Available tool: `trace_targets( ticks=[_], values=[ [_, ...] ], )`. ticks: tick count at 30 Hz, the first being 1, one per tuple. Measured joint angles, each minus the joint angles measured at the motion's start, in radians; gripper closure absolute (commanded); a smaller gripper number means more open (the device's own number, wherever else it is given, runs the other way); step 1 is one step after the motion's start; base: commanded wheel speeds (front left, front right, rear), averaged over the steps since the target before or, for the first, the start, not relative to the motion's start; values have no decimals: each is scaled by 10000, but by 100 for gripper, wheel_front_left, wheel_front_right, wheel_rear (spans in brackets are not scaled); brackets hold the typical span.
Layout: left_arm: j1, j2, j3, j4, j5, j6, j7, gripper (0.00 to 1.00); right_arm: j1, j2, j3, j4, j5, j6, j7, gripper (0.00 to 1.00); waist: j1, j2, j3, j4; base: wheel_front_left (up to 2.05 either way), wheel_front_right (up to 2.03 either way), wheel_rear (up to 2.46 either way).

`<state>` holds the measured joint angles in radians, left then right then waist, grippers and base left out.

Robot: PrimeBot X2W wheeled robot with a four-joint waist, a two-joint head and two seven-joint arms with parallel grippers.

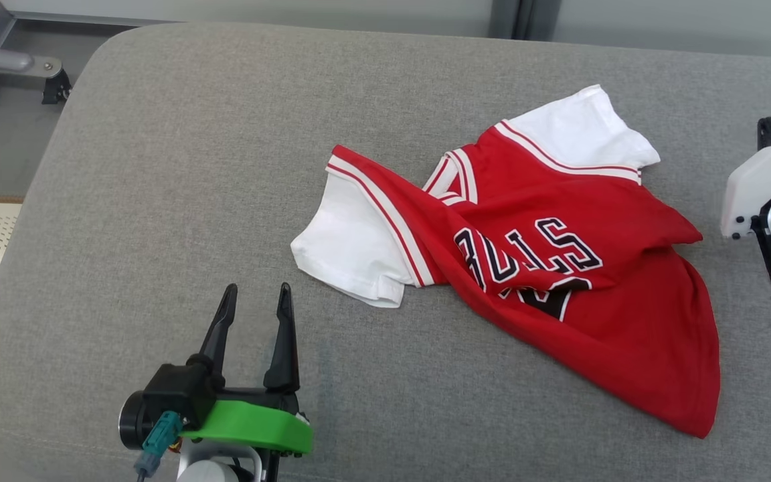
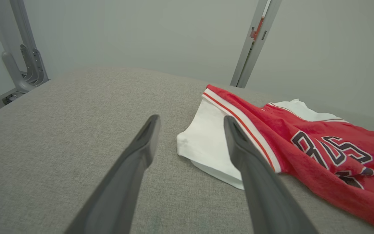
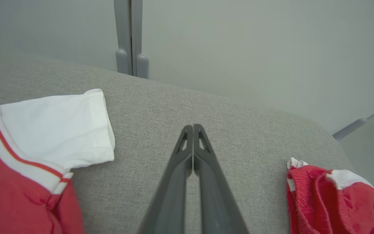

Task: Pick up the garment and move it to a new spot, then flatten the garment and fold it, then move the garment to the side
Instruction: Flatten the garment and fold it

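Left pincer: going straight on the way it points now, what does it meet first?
Likely the jersey's white sleeve, just ahead in line with one finger of the left pincer; depth is unclear, so the grey cushion may come first.

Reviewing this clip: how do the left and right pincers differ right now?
The left pincer stands open, fingers spread; the right pincer is shut, fingers pressed together. The left pincer sits short of the shirt and its near white sleeve; the right pincer points over bare grey cushion between the far white sleeve and a bunched red cloth. Both are empty, with long dark fingers.
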<state>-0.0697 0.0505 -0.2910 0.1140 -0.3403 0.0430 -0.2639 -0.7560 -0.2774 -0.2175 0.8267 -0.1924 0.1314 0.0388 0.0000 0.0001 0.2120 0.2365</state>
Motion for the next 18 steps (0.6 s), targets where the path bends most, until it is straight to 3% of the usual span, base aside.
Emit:
trace_targets(
  ticks=[5, 6, 7, 8, 14, 18],
  values=[
    [19, 0, 35, 0, -21, 100, -2, 0, -28, 426, 29, 349, 35, 0, -796, 100, 0, 0, -43, 16, 0, 0, 0],
    [23, 0, 48, -6, -21, 100, 0, 0, 26, 497, 46, 362, 52, 0, -928, 82, 0, 0, -65, -17, 0, 0, 0],
    [24, -2, 58, -15, -21, 102, 0, 0, 137, 583, 67, 368, 77, 0, -1101, 54, 0, 0, -99, -72, 0, 0, 0],
    [29, -2, 69, -36, -21, 100, 0, 0, 257, 685, 138, 374, 109, 0, -1244, 0, 0, 0, -134, -136, 0, 0, 0],
    [73, -4, 125, -65, 4, 98, 0, 0, 861, 1206, 865, 33, 719, 0, -1716, 0, 0, 0, -328, -622, 0, 0, 0],
    [186, -6, 127, -59, 6, 98, -2, 0, 1651, 1191, 1578, -577, 1325, 0, -1381, 0, 0, 0, -468, -998, 0, 0, 0]
  ],
)
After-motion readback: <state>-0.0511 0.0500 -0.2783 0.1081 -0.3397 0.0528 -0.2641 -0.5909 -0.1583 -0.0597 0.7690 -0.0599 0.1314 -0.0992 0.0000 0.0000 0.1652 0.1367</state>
